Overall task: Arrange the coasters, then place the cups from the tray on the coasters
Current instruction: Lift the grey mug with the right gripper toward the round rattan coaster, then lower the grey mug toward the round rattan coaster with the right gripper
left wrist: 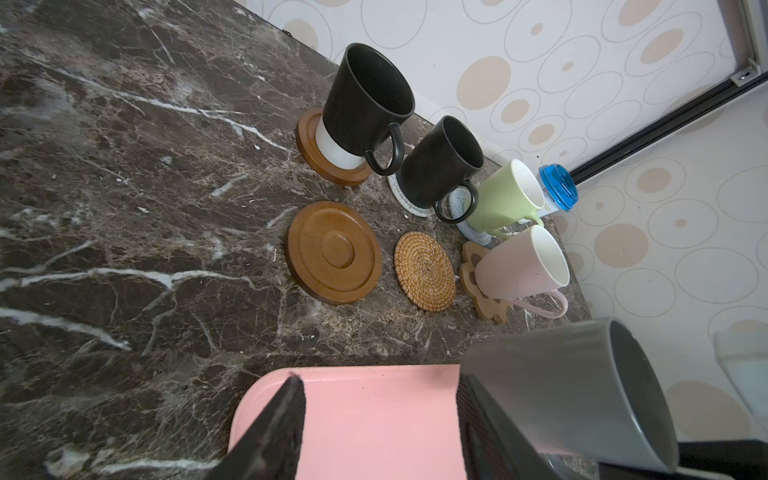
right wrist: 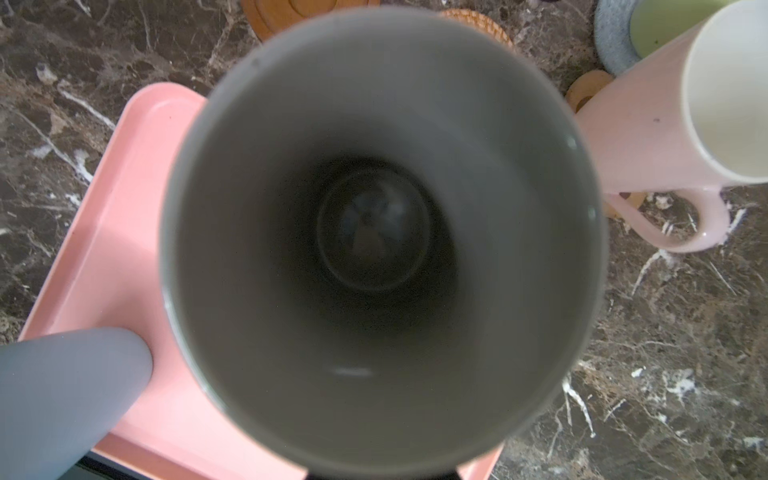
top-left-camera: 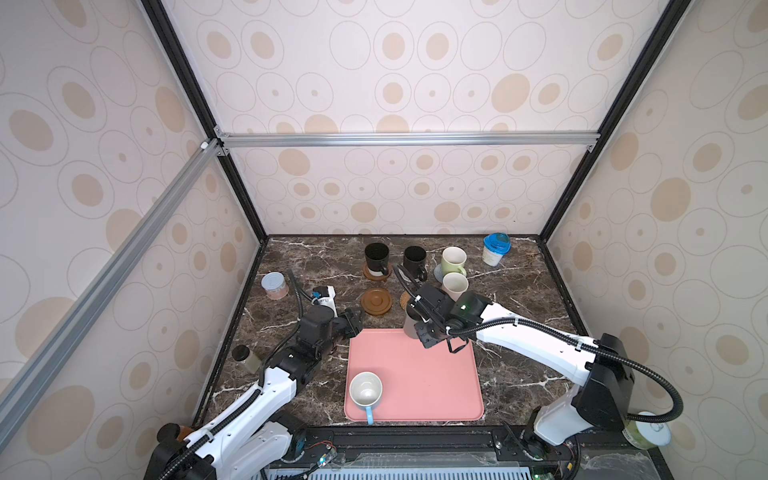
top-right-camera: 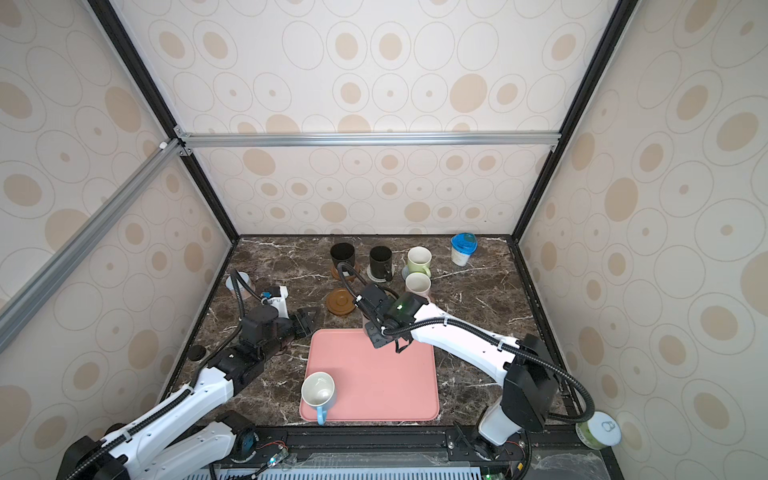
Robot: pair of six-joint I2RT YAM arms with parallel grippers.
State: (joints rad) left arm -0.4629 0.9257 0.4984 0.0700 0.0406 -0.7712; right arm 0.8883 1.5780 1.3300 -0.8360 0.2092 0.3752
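Fingers of the right gripper (top-left-camera: 420,334) are pressed together, apparently pinching the near wall of the dark grey mug (right wrist: 374,232), though the mug's rim hides them in the right wrist view. The mug is at the far edge of the pink tray (top-left-camera: 415,374); whether its base is clear of the tray cannot be told.

Just beyond it lie the two bare coasters: the rattan round (left wrist: 424,271) nearest, with the brown ringed disc (left wrist: 334,251) beside it. The step looks like a carry to the rattan round. Doing it well likely means lifting straight until the base clears the tray's low rim, keeping the mug upright, and centring it over the weave before lowering.

The pale pink mug (left wrist: 519,266) on the paw-shaped coaster (left wrist: 471,257) stands right beside that round, so the approach should favour the disc's side. The left gripper (left wrist: 378,386), fingers spread and empty, hovers by the tray's far left corner — close enough that it should hold off. A light blue mug (top-left-camera: 365,390) waits on the tray.
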